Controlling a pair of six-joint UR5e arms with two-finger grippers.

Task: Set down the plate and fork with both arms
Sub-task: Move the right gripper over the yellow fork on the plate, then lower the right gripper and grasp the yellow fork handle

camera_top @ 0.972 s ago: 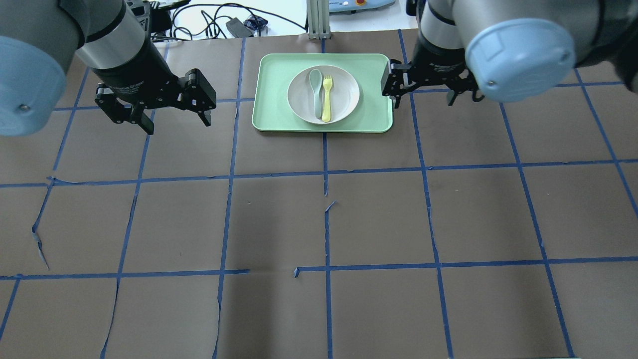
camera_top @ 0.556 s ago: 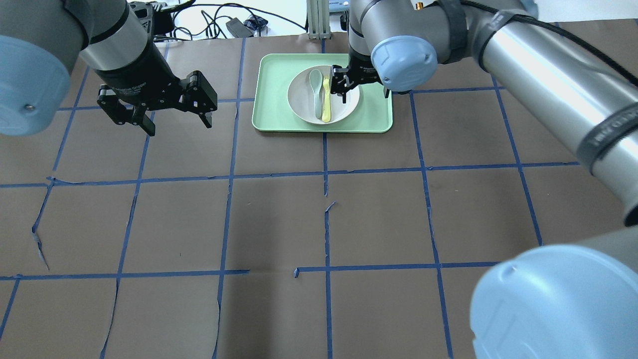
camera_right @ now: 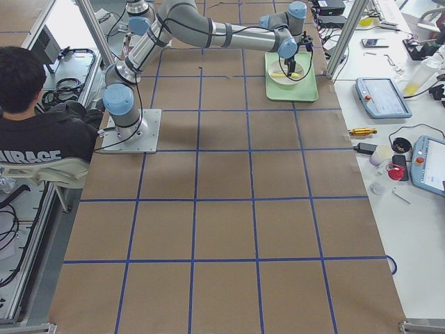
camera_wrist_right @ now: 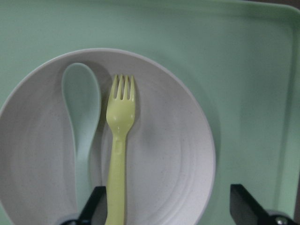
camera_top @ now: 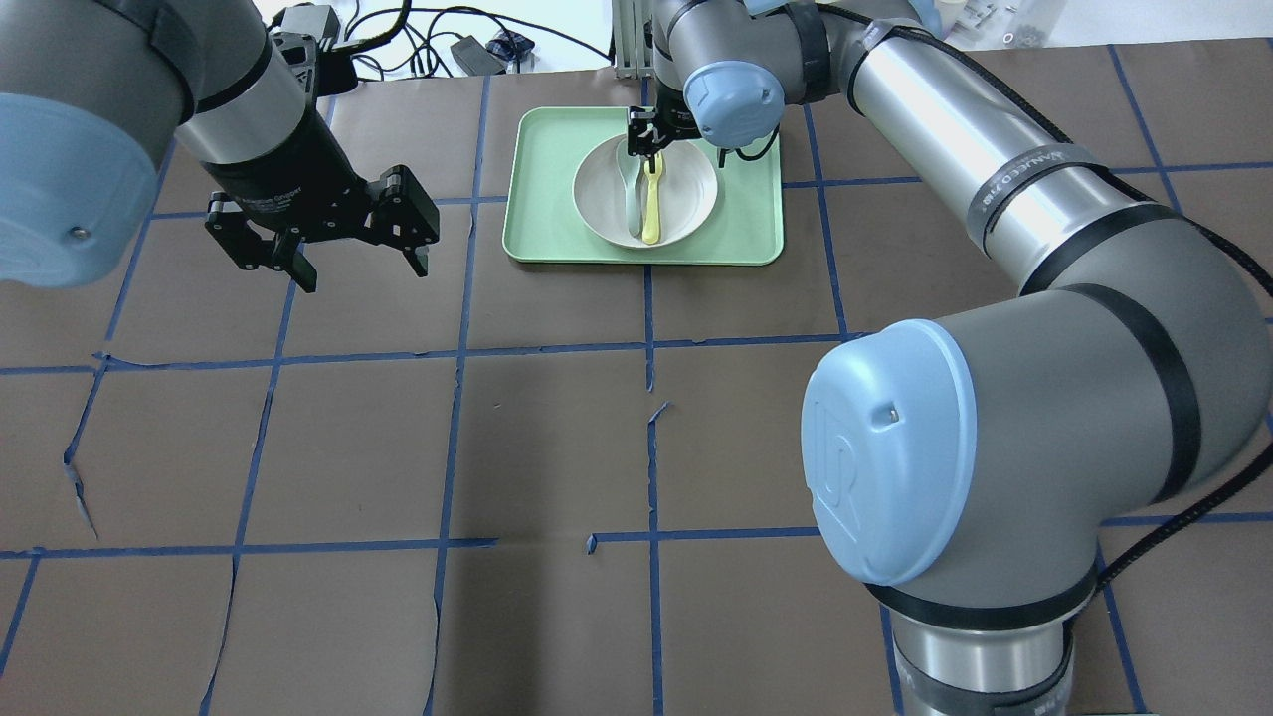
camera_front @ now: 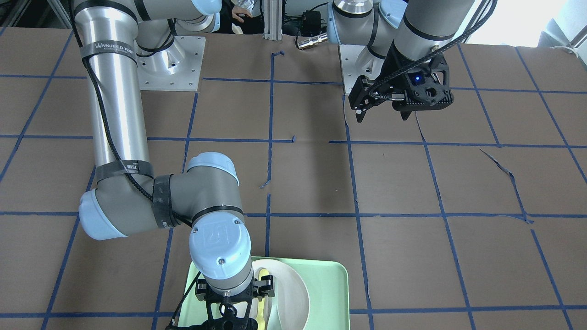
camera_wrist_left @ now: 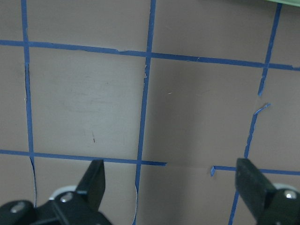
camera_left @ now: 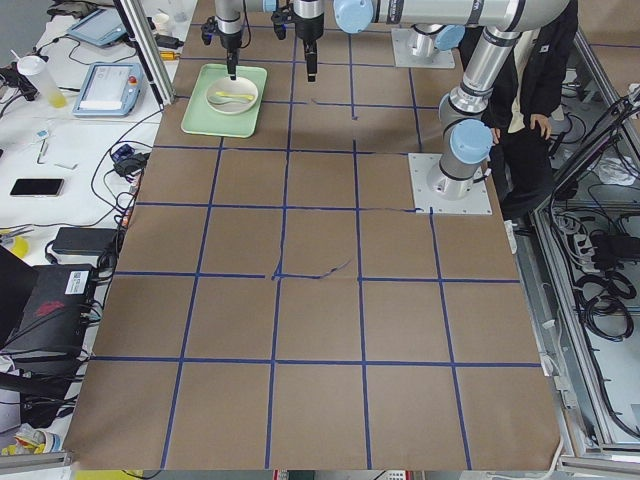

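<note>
The white plate (camera_top: 686, 194) lies on the mint-green tray (camera_top: 542, 214) at the table's far middle. The pale-yellow fork (camera_top: 651, 207) lies in the plate, next to a grey-green spoon (camera_top: 629, 199). My right gripper (camera_top: 646, 149) hovers over the plate's far part, open and empty. In the right wrist view the fork (camera_wrist_right: 119, 136) lies just inside one of its two spread fingers (camera_wrist_right: 96, 204), and the plate (camera_wrist_right: 173, 154) fills the view's left two thirds. My left gripper (camera_top: 363, 270) is open and empty above the brown table, left of the tray.
Brown paper with blue tape lines (camera_top: 651, 343) covers the table. Cables and a metal post (camera_top: 632, 40) stand behind the tray. The right arm's big elbow (camera_top: 995, 447) hangs over the table's right half. In the front-facing view the left gripper (camera_front: 383, 117) is near its base.
My right gripper has swung from the tray's right edge to above the plate, with its arm stretching across the right half. My left gripper has shifted only slightly.
</note>
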